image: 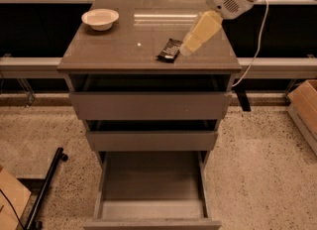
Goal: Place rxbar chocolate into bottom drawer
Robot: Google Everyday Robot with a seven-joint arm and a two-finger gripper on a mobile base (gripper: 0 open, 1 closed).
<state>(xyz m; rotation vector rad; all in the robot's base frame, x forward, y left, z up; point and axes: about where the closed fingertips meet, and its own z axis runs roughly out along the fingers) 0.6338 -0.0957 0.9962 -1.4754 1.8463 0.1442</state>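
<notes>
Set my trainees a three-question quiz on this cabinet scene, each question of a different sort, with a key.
1. True or false: the rxbar chocolate already lies in the bottom drawer.
2. Where is the gripper? A) inside the open drawer; B) over the cabinet top, close beside the bar; C) down by the floor.
3. Fill in: at the cabinet top's far left corner, as the camera sees it, sits a cream-white ____.
Key: 1 false, the bar lies on the cabinet top; 2 B; 3 bowl.
</notes>
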